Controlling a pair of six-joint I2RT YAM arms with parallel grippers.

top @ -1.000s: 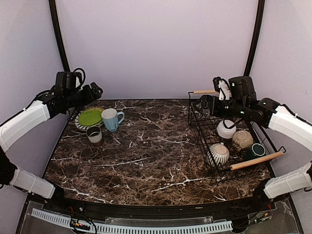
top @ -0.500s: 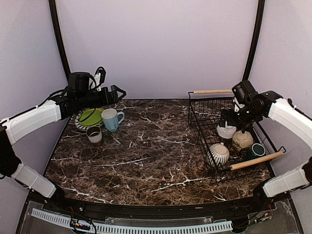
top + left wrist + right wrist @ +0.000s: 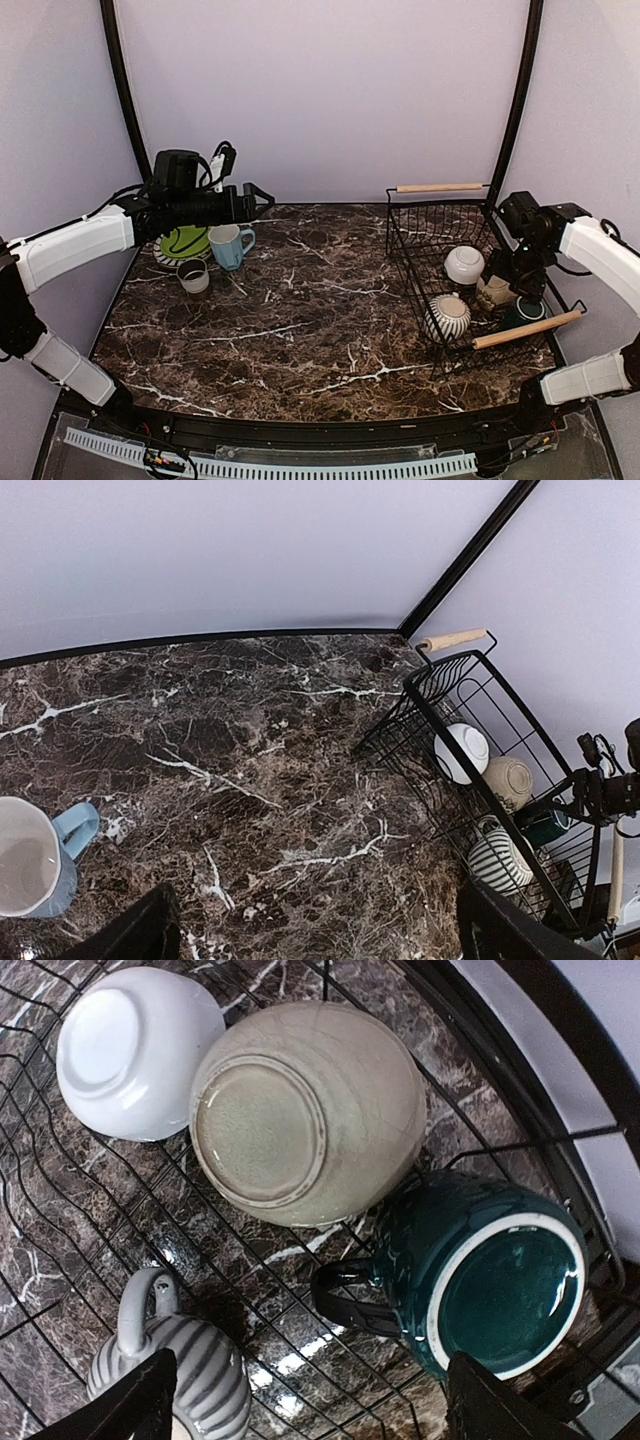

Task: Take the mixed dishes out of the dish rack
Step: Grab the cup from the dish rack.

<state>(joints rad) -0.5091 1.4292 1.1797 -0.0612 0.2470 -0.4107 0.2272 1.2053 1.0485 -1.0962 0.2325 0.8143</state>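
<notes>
The black wire dish rack [image 3: 415, 262] stands at the right with its wooden handles [image 3: 437, 187]. Inside lie a white bowl [image 3: 130, 1050], a beige bowl [image 3: 305, 1110], a dark green mug [image 3: 490, 1285] and a striped grey bowl [image 3: 190, 1380]. My right gripper [image 3: 320, 1410] hangs open above the dishes, its fingers [image 3: 130, 1405] on either side of the green mug's handle and touching nothing. At the far left, the lime-green plate [image 3: 185, 242], light blue mug [image 3: 228, 245] and small grey cup [image 3: 193, 275] rest on the table. High above the marble, my left gripper [image 3: 258, 197] is open and empty.
The left wrist view shows the rack rim [image 3: 470, 780] to the right and the blue mug [image 3: 35, 870] at lower left. Dark marble table [image 3: 310, 320] lies between the two groups. Black frame posts [image 3: 125, 90] and purple walls close in the back.
My right gripper dropped from the rack's far corner down inside it, over the green mug. My left arm swung right from over the plate toward the table's middle.
</notes>
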